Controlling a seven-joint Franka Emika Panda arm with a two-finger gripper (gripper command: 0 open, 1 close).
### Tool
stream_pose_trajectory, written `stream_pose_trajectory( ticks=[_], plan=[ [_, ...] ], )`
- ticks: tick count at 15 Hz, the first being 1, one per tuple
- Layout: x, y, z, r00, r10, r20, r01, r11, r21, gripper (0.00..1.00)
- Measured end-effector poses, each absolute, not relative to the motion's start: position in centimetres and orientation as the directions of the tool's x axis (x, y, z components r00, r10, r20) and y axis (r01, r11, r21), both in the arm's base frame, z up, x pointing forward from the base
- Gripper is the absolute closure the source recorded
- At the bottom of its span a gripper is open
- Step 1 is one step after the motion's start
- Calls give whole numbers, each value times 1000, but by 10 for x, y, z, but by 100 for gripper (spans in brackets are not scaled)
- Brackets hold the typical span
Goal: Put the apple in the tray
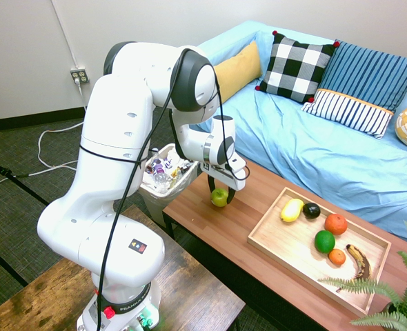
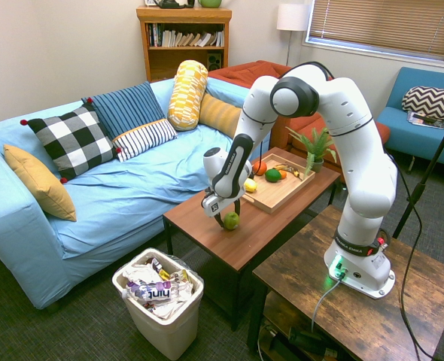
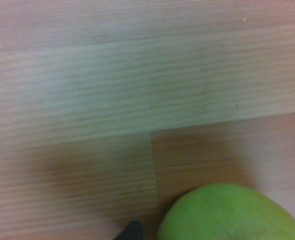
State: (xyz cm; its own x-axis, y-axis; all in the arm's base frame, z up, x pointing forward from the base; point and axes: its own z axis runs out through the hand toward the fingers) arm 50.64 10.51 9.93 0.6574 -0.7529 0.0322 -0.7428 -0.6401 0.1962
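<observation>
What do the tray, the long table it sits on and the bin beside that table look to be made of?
Tray: pale wood, perhaps bamboo, smooth satin finish; fine light grain shows.
Table: reddish-brown wood or wood-look laminate; staggered strips with straight grain show up close.
Bin: probably off-white plastic, fairly smooth; the walls look thin and moulded, with a rounded rim.

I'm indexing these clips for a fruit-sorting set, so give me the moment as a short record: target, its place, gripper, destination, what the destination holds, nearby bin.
target: green apple
target place: on the wooden coffee table, outside the tray
gripper: fingers down around the apple, apple at table level
destination: light-wood tray
tray holds: yellow fruit, black fruit, red-orange fruit, deep-green fruit, small orange fruit, spotted banana
nearby bin: white, filled with trash
</observation>
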Motion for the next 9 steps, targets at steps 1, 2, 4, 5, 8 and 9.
stream_pose_trajectory(
  ticks=[1,2,4,5,8,9],
  plan=[
    [507,104,100,657,-754,32,-743,-639,196,100],
    [507,103,100,656,-754,31,-743,-639,197,100],
    [509,99,101,650,-760,28,-748,-633,200,100],
    [512,95,105,642,-766,29,-755,-626,195,100],
    [528,81,144,620,-783,46,-778,-607,161,100],
    [532,74,163,611,-790,51,-787,-599,151,100]
  ],
)
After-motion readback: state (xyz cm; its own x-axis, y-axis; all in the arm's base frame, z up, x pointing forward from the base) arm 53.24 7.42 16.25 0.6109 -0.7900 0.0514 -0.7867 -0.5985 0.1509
